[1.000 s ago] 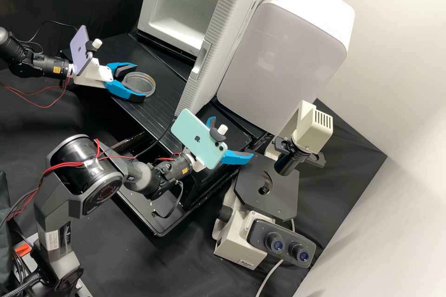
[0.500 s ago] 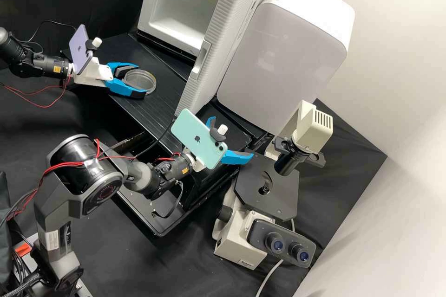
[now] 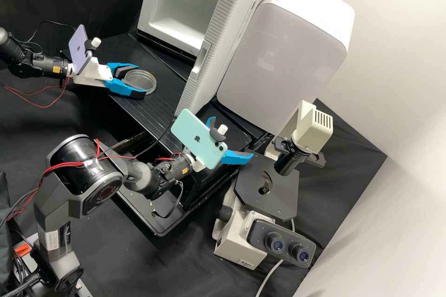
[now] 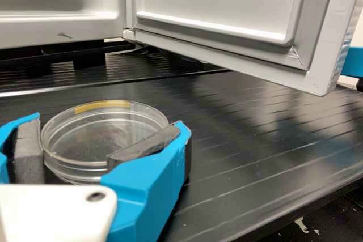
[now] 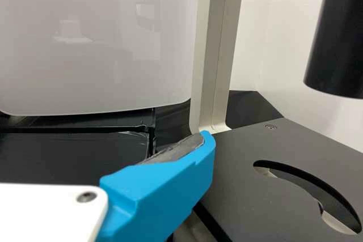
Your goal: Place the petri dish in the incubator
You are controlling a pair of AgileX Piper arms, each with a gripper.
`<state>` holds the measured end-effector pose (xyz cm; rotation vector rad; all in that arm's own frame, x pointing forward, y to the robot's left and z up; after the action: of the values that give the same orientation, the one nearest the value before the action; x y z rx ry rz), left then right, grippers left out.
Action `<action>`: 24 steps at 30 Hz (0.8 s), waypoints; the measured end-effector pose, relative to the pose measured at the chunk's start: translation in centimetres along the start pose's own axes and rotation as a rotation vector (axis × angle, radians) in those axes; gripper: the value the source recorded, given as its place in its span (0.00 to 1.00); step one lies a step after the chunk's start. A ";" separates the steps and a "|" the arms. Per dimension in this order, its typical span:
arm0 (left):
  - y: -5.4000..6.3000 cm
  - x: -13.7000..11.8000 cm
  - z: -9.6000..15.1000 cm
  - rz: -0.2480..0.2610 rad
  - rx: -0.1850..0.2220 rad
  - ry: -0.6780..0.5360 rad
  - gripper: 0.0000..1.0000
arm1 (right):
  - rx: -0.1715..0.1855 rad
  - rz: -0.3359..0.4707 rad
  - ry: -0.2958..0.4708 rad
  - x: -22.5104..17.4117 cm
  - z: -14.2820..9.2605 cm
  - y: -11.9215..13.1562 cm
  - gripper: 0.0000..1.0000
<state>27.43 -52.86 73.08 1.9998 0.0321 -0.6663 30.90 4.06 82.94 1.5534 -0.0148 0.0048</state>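
A clear round petri dish (image 3: 141, 81) (image 4: 96, 134) lies on the black ribbed tray (image 3: 158, 106) in front of the white incubator (image 3: 174, 4), whose ribbed door (image 3: 223, 41) (image 4: 227, 21) stands swung open. My left gripper (image 3: 138, 81) (image 4: 105, 127) is shut on the dish, one grey pad on each side of its rim, low over the tray. My right gripper (image 3: 232, 141) hangs open beside the black microscope stage (image 5: 283, 179), one blue finger (image 5: 170, 165) in its own view, nothing held.
A large white rounded unit (image 3: 288, 51) stands right of the open door. A microscope (image 3: 274, 195) sits at the front right, its dark objective (image 5: 337, 32) above the stage. Red cables (image 3: 32, 90) trail at the left.
The left gripper's fingers have drawn in onto the petri dish, which shifted slightly toward the incubator. The right arm has not moved.
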 end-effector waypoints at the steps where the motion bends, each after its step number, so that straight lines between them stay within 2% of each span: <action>1: 0.0 0.0 0.0 0.001 0.006 0.001 0.00 | 0.000 0.000 0.000 0.0 0.0 0.0 1.00; 7: 0.5 -0.3 -0.4 0.011 0.017 0.017 0.00 | 0.000 0.000 0.000 0.0 0.0 0.0 1.00; 13: 2.1 -0.7 -1.3 0.006 0.038 0.068 0.00 | 0.000 0.000 0.000 0.0 0.0 0.0 1.00; 16: 3.3 -0.8 -1.4 0.027 0.045 0.085 0.00 | 0.000 0.000 0.000 0.0 0.0 0.0 1.00; 20: 5.0 -1.2 -1.2 0.082 0.061 0.082 0.00 | 0.000 0.000 0.000 0.0 0.0 0.0 1.00; 24: 5.6 -1.5 -1.1 0.106 0.069 0.077 0.00 | 0.000 0.000 0.000 0.0 0.0 0.0 1.00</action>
<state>28.32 -54.51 78.69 2.0771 -0.0514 -0.5287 30.90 4.06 82.94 1.5534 -0.0148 0.0048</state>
